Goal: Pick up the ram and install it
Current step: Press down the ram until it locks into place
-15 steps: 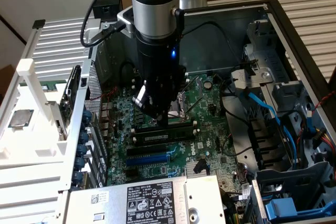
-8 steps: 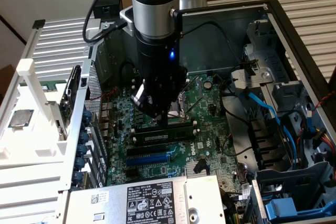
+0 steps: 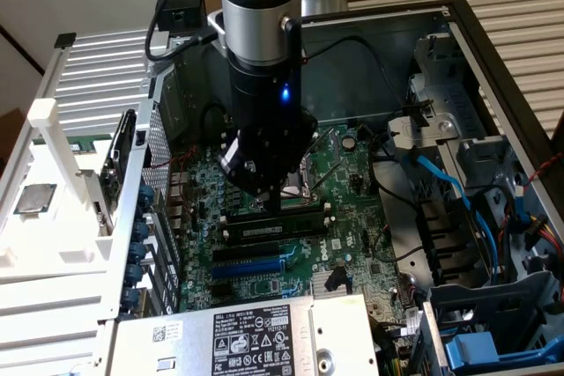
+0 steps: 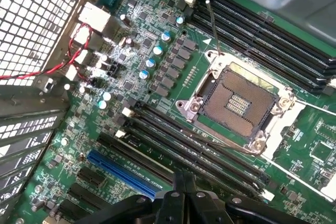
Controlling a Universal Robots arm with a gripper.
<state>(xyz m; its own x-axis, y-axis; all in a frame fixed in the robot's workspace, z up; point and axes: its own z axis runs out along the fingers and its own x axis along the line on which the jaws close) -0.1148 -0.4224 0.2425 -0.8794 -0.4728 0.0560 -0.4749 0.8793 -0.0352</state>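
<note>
Ram [image 3: 273,228] flat in motherboard slot

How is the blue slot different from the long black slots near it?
The blue slot is bright blue; the black slots are dark. The blue slot looks shorter than the black slots. The black slots have white clips at their ends; I see none on the blue slot. Both are long and thin, running the same way on the green board.
</note>
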